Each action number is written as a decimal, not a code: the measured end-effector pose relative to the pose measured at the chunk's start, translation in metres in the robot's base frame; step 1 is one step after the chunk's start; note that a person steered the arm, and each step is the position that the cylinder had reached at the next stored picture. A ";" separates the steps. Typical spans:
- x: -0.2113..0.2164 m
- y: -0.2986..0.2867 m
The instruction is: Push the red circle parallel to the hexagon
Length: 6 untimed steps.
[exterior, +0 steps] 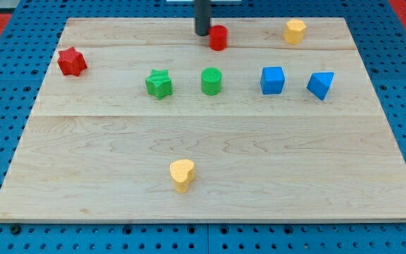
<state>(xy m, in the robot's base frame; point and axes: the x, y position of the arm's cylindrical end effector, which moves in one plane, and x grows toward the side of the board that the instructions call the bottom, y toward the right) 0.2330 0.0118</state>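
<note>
Nearest us, the yellow heart sits alone; up top our tip seems to touch the red circle – yellow hexagon well right – no claw visible on this tabletop

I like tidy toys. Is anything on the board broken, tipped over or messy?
Nothing stands out. All eight blocks sit flat and whole on the wooden board, none stacked or hanging off. My tip rests close beside the red circle, on its left in the view, near the top edge.
</note>
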 end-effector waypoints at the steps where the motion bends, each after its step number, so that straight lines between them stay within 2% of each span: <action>1: 0.022 -0.041; 2: 0.052 -0.006; 3: 0.024 0.008; 4: 0.020 0.043; 5: 0.026 0.026; 6: -0.014 0.005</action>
